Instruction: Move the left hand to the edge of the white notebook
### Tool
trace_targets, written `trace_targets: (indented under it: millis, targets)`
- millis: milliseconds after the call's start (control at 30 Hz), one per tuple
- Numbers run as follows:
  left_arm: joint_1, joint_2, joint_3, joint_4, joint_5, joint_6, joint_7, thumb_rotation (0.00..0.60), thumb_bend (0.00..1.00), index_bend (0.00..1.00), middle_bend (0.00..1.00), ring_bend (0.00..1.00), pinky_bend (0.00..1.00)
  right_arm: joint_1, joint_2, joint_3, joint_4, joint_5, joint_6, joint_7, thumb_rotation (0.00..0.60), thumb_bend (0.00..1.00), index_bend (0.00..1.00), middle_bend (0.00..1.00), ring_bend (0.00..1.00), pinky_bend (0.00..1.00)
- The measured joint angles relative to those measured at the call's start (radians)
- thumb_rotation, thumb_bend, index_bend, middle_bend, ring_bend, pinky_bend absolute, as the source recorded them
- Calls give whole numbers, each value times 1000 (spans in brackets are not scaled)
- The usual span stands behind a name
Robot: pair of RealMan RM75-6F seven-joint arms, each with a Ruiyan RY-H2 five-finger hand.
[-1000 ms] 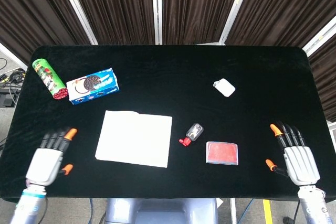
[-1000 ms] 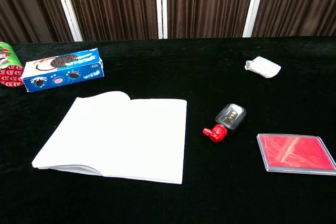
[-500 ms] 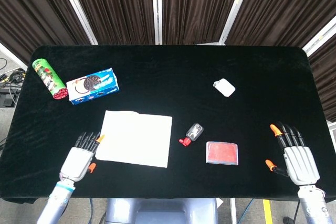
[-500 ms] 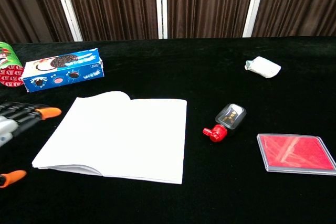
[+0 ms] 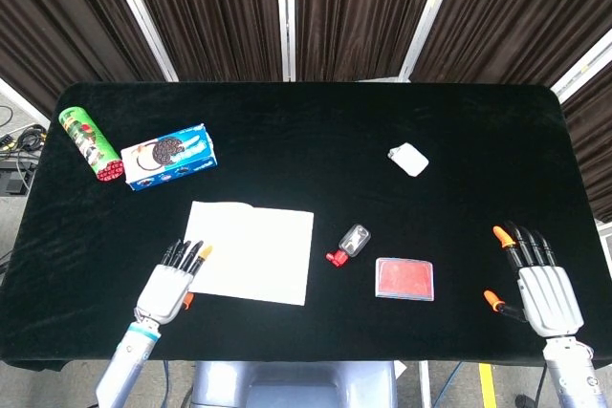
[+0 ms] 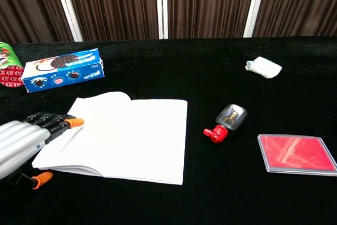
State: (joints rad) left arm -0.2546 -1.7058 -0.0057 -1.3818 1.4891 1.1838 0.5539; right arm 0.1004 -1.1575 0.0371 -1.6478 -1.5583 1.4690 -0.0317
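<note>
Notebook: white notebook [image 5: 251, 252] lies open and flat on the black surface [image 5: 316, 140], left of centre; in the chest view one top corner of a page curls up slightly
Left robot hand: left robot hand [image 5: 169, 286] sits at the notebook's near-left corner; fingers spread and pointing away from the robot; orange-tipped fingertips [image 6: 73, 123] overlap the notebook's left edge; it holds nothing; whether it touches the paper or floats just above, I cannot tell
Right robot hand: right robot hand [image 5: 540, 289] lies over the right near part of the surface, well apart from the notebook; fingers spread, orange tips showing; holds nothing; seen only in the head view
Containers: green can [image 5: 90, 143] lies on its side at the far left, red end toward the robot; contents not visible; blue cookie box [image 5: 169, 157] lies just beside the can, closed, cookies pictured on its face
Bottle: small clear bottle [image 5: 350, 243] with a red cap lies on its side just right of the notebook; dark label; contents cannot be told
Card: red card [image 5: 404, 278] in a clear sleeve lies flat, near the bottle, on its right
Pack: small white pack [image 5: 408, 159] lies toward the far right, apart from everything else
</note>
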Motion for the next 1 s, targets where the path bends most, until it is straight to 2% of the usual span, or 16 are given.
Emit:
trace_targets:
  millis: [333,700,1000]
  targets:
    - [-14,-30,5,40,10,11,-19,600,568,0,0,0,0,0,5,1,0,3,-1,9,600,85,0,0,0,0]
    - [-12,3,26,-9,73,87,-44,600,574,0,0,0,0,-1,2,-2,-1,-1,-1,0,600,85,0,0,0,0]
    - [-22,35,13,-76,86,110,-21,600,572,0,0,0,0,-1,1,-3,-5,1,-4,-2,600,84,0,0,0,0]
